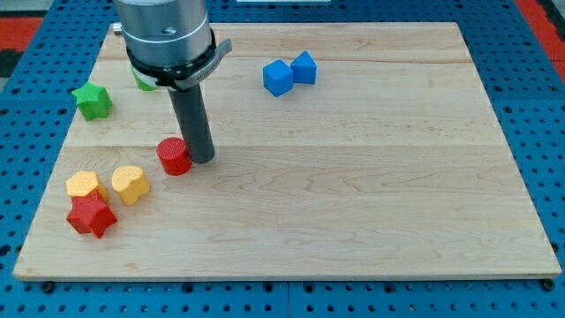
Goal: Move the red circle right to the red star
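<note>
Camera view: my tip (202, 159) rests on the board toward the left edge, touching the red circle (174, 156) on its right side; I carry no claw. The red star (91, 215) lies near the bottom left corner, just below two yellow blocks (84, 185) (130, 184).

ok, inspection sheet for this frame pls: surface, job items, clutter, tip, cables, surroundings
Surface: wooden board, flat, no marks seen.
Job's things: red circle at the view's left of centre; red star near the bottom left corner, well apart from the circle.
Clutter: yellow hexagon-like block touching the star's top; yellow heart beside it; green star at the left edge; a green block mostly hidden behind the arm; two blue blocks touching, top centre.
Grippers: none; my tip sits right against the red circle, on its right side.
Cables: nothing seen.
Surroundings: blue perforated table around the board.
</note>
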Available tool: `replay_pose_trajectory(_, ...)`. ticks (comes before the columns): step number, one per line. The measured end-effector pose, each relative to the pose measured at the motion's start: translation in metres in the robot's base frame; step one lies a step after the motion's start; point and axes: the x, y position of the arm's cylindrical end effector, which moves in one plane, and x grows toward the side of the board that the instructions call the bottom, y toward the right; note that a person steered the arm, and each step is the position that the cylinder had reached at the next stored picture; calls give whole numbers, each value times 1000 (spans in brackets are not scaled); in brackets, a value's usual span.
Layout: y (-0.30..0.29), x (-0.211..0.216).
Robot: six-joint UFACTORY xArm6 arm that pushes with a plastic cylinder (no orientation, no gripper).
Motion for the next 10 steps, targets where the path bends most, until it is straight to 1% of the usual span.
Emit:
replay_pose_trajectory(1,-24,-26)
replay_pose_trajectory(3,-64,19)
replay_pose_trajectory(4,-56,18)
replay_pose_trajectory(5,-28,1)
replay_pose_trajectory(6,11,4)
replay_pose_trajectory(7,-28,26)
replay_pose_trajectory(8,-45,46)
replay_pose_trajectory(10,-39,54)
